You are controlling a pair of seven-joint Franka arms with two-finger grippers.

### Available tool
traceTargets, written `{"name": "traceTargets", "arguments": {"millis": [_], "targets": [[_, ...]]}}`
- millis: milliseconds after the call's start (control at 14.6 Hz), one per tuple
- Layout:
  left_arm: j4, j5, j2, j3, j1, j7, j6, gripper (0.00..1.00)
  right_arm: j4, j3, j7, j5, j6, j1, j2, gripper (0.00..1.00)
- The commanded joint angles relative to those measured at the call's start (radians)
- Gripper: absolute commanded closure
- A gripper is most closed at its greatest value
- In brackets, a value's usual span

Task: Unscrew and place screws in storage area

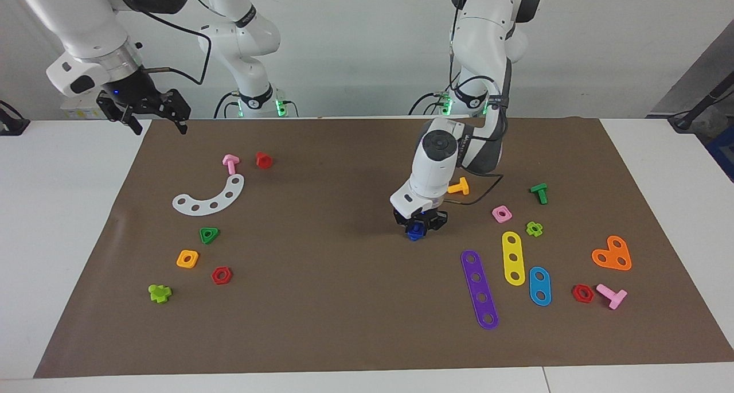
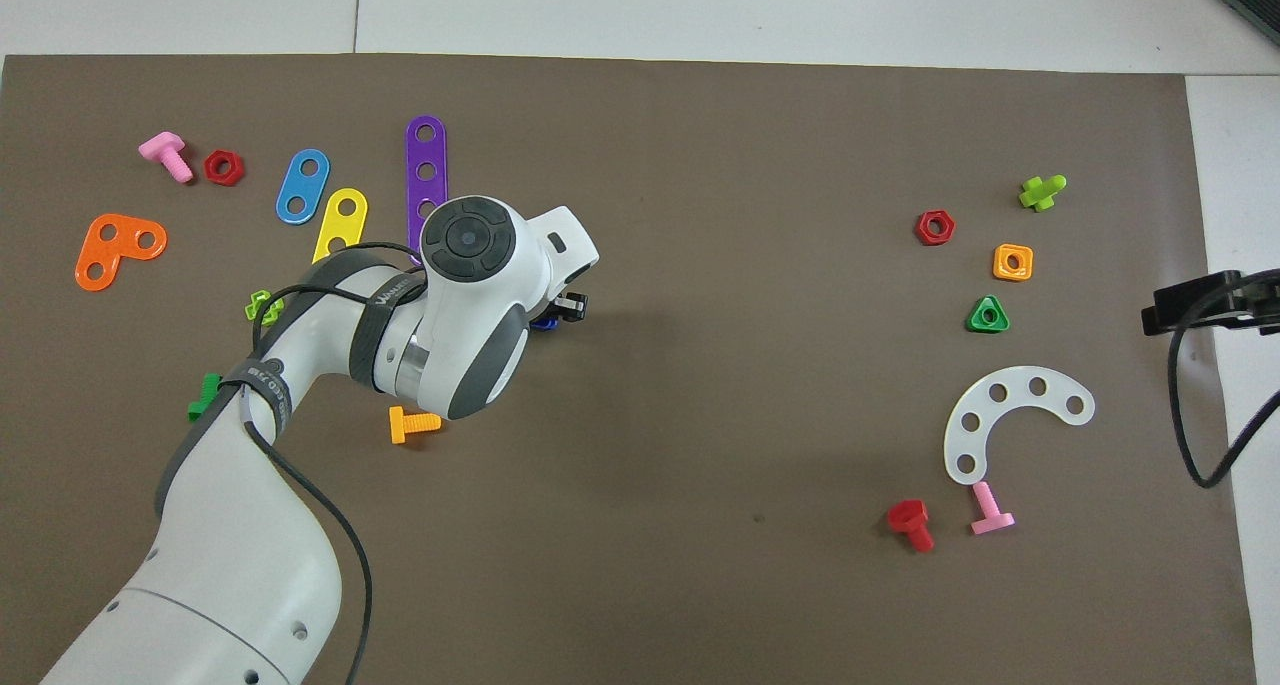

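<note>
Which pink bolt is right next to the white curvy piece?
The pink bolt lying at one tip of the white curved strip, near the red bolt. The other pink bolt lies beside a red nut.

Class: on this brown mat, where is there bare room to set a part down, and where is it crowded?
Bare: the middle of the brown mat, between the left gripper with the blue screw and the white arc. Crowded: around the purple strip and the green triangle nut.

- No legible text, label, brand, number or sign is showing on the table, the toy parts or the grippers.
- Dark straps point(image 2: 385, 295) around the left arm point(image 2: 230, 525) are carrying pale printed lettering, but it is reading too small to make out.
</note>
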Motion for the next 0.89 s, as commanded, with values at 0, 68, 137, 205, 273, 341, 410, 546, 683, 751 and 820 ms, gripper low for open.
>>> {"name": "traceTargets", "arguments": {"millis": [0, 68, 137, 205, 273, 341, 410, 546, 683, 751, 820], "targets": [[-0.004, 0.018, -0.016, 0.011, -0.009, 0.001, -0.045, 0.79, -0.024, 0.005, 0.012, 0.023, 0.009, -0.004, -0.022, 0.00], [0.004, 0.016, -0.015, 0.013, -0.009, 0.000, -0.050, 0.79, -0.024, 0.005, 0.012, 0.023, 0.009, -0.004, -0.022, 0.00], [0.012, 0.013, -0.013, 0.013, -0.008, 0.000, -0.050, 0.79, -0.024, 0.005, 0.012, 0.023, 0.009, -0.004, -0.022, 0.00], [0.023, 0.010, -0.012, 0.013, -0.006, 0.000, -0.053, 0.79, -0.024, 0.005, 0.012, 0.023, 0.009, -0.004, -0.022, 0.00], [0.039, 0.006, -0.009, 0.011, -0.003, 0.000, -0.064, 0.79, -0.024, 0.005, 0.012, 0.023, 0.009, -0.004, -0.022, 0.00], [0.071, -0.005, -0.006, 0.011, 0.000, 0.002, -0.084, 0.79, -0.024, 0.005, 0.013, 0.023, 0.009, -0.004, -0.022, 0.00], [0.104, -0.031, 0.002, 0.013, 0.003, 0.001, -0.111, 0.79, -0.024, 0.005, 0.012, 0.023, 0.009, -0.004, -0.022, 0.00], [0.165, -0.071, 0.017, 0.013, 0.014, 0.000, -0.175, 0.79, -0.024, 0.005, 0.012, 0.023, 0.009, -0.004, -0.022, 0.00], [0.213, -0.073, 0.025, 0.014, 0.033, 0.002, -0.264, 0.79, -0.024, 0.005, 0.013, 0.023, 0.009, -0.004, -0.022, 0.00], [0.243, -0.073, 0.036, 0.013, 0.064, 0.004, -0.310, 0.79, -0.024, 0.005, 0.012, 0.023, 0.009, -0.004, -0.022, 0.00], [0.262, -0.080, 0.037, 0.013, 0.092, 0.013, -0.332, 0.79, -0.024, 0.005, 0.012, 0.023, 0.009, -0.004, -0.022, 0.00]]}}
